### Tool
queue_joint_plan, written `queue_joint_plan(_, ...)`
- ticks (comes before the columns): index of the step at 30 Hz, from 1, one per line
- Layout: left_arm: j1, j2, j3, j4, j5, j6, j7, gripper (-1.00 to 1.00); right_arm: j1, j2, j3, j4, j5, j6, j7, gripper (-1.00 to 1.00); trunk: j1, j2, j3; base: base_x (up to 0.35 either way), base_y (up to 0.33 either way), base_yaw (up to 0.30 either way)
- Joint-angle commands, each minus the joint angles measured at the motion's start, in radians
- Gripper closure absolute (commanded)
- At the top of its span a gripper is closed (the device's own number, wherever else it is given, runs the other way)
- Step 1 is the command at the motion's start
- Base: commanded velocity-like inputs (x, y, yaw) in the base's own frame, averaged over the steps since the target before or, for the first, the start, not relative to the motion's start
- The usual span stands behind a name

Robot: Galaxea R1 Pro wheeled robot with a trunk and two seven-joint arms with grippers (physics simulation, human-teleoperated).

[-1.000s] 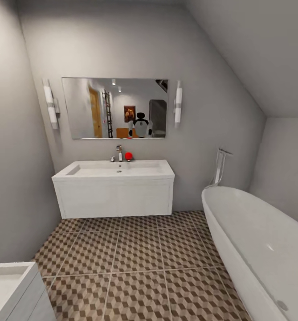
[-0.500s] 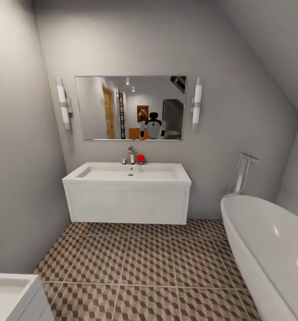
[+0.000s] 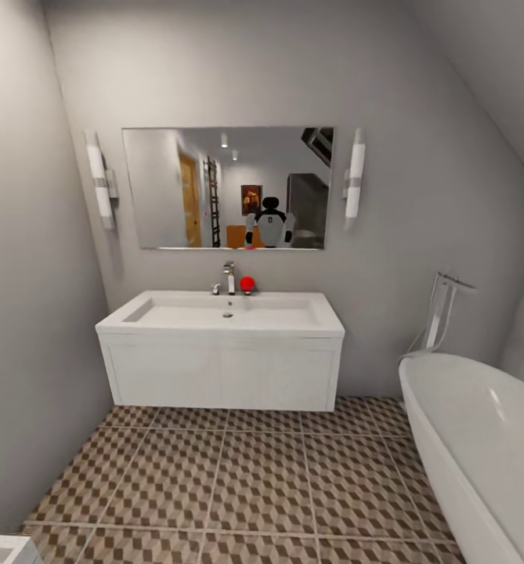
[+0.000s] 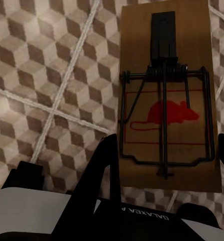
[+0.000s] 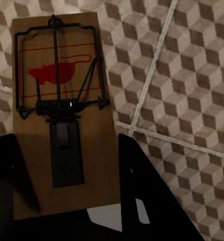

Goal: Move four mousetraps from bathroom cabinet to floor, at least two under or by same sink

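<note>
Each wrist view shows a flat rectangular brown wooden mousetrap with dark wire parts and a red mouse print. The left pincer (image 4: 167, 165) grips one mousetrap (image 4: 167, 95) between its black fingers, board edges pressed against them. The right pincer (image 5: 67, 175) is clamped on the other mousetrap (image 5: 62, 110) likewise. Both boards hang above the bathroom floor (image 3: 262, 486), large square tiles in a brown, beige and white cube pattern with pale grout lines.

Ahead, the wide shallow white rectangular bathroom sink (image 3: 226, 312) with its chrome tap (image 3: 229, 276) sits on a white wall-hung unit, open tiled floor before it. A smooth white oval bathtub (image 3: 481, 439) curves along the right. A rectangular mirror (image 3: 226, 188) hangs on the grey wall.
</note>
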Motion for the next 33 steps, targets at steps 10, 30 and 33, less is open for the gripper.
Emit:
queue_joint_plan(10, 0.0, 0.0, -0.007, 0.0, 0.01, 0.005, -0.003, 1.0, -0.001, 0.0, 0.006, 0.002, 0.0, 0.002, 0.002, 1.0, 0.001, -0.001, -0.001, 0.324, 0.0, 0.0)
queue_joint_plan(30, -0.001, -0.003, -0.007, -0.001, 0.009, 0.004, -0.004, 1.0, -0.001, -0.006, 0.004, 0.002, -0.001, 0.001, 0.002, 1.0, 0.001, -0.001, -0.001, 0.268, 0.0, 0.0)
queue_joint_plan(33, 0.0, -0.006, -0.007, -0.002, 0.01, 0.003, -0.004, 1.0, -0.001, -0.014, 0.005, 0.002, -0.001, 0.002, 0.002, 1.0, 0.001, -0.001, -0.001, 0.031, 0.0, 0.0)
